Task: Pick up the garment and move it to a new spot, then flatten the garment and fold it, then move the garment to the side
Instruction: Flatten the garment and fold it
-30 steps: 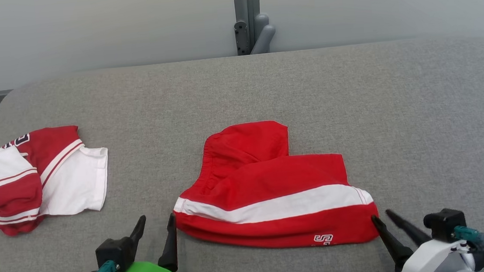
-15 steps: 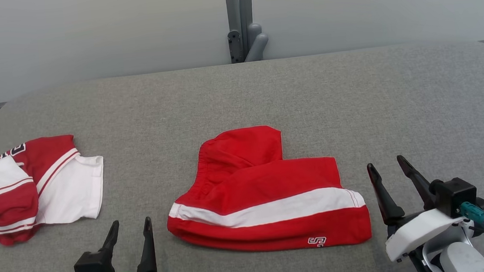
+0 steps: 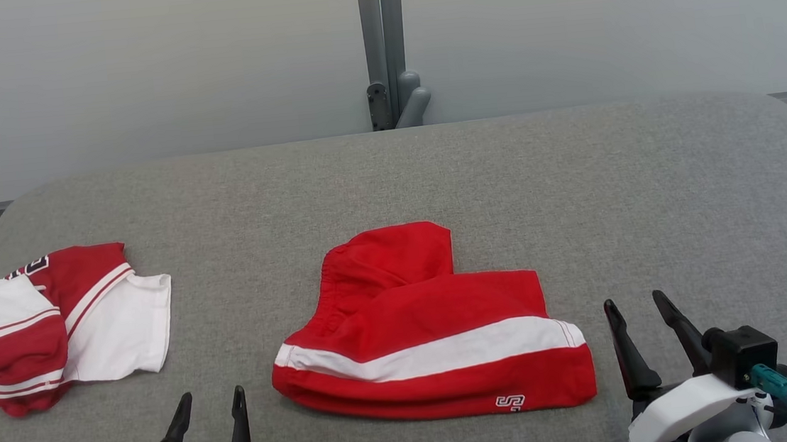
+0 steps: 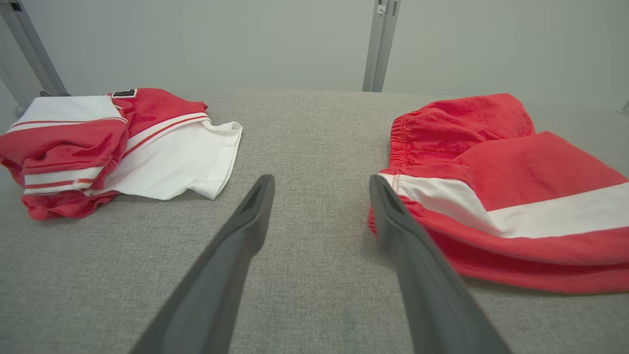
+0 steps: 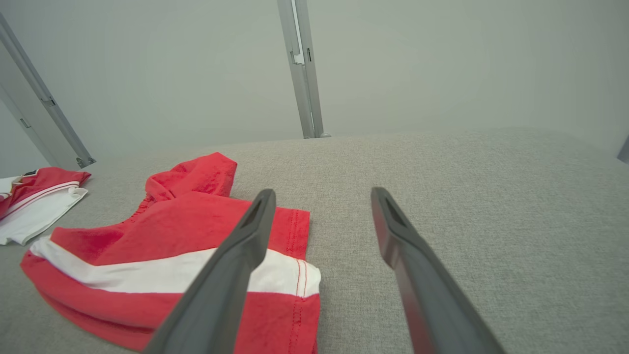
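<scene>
The garment (image 3: pixel 431 324) is a pair of red shorts with a white stripe, lying folded near the middle front of the grey padded table (image 3: pixel 575 184). My left gripper (image 3: pixel 213 393) stands open just off its left end, touching nothing. My right gripper (image 3: pixel 634 299) is open too, a short gap beyond the shorts' right edge. In the left wrist view the shorts (image 4: pixel 516 196) lie right of the spread gripper (image 4: pixel 322 179). In the right wrist view the shorts (image 5: pixel 162 246) lie to the left, partly behind the left finger of the empty gripper (image 5: pixel 323 191).
A second red and white garment (image 3: pixel 60 321) lies bunched at the table's left edge, also seen in the left wrist view (image 4: pixel 123 142). A grey post (image 3: pixel 382 51) stands behind the table's far edge against a pale wall. Bare grey surface stretches right of the shorts.
My right gripper has opened and drawn away from the shorts' right corner. My left gripper has pulled back toward the near edge. The head camera has tilted, shifting the whole picture down.
</scene>
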### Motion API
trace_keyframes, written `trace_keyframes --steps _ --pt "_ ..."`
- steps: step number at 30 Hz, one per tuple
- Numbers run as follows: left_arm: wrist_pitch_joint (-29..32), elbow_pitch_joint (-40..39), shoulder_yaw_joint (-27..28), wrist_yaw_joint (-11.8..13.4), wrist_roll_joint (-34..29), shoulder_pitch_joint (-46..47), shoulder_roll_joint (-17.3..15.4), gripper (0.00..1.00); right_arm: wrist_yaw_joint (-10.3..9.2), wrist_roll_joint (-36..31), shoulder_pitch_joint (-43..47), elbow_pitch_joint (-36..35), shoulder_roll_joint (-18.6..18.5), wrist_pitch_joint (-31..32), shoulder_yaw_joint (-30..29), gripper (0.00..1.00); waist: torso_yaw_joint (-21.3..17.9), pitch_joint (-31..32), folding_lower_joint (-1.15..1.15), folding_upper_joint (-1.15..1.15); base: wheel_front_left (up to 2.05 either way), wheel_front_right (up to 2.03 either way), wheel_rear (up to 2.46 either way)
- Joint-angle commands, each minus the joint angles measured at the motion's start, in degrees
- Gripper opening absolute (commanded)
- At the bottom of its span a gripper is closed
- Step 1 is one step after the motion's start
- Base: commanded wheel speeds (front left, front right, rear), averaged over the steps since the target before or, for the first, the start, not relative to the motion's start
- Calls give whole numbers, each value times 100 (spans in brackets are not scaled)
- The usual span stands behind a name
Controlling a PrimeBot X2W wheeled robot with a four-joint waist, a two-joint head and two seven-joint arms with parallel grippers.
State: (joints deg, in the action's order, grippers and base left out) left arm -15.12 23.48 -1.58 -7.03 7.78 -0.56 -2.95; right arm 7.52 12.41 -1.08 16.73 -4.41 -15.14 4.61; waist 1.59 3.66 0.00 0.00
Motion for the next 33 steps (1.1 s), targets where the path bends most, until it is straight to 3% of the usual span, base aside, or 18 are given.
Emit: trace_keyframes --steps 1,9,21,26,33 --pt "-3 -26 2 36 39 -71 4 100 -6 -55 80 15 -4 -1 -16 100 -7 8 0 0 0 0 0" --pt "-3 -62 -153 37 202 7 3 100 -6 -22 42 91 25 -1 43 100 -33 -103 0 0 0 0 0" --pt "-3 316 -715 -51 1236 789 -5 100 -6 98 -275 194 6 -1 225 100 -168 -712 0 0 0 0 0" --pt "-3 594 -1180 -48 1689 1138 -208 100 -6 139 -419 228 -35 -1 272 100 -233 -887 0 0 0 0 0" --pt "-3 997 -1253 -49 2014 1383 -282 100 -6 181 -498 270 -51 -1 319 100 -287 -987 0 0 0 0 0"
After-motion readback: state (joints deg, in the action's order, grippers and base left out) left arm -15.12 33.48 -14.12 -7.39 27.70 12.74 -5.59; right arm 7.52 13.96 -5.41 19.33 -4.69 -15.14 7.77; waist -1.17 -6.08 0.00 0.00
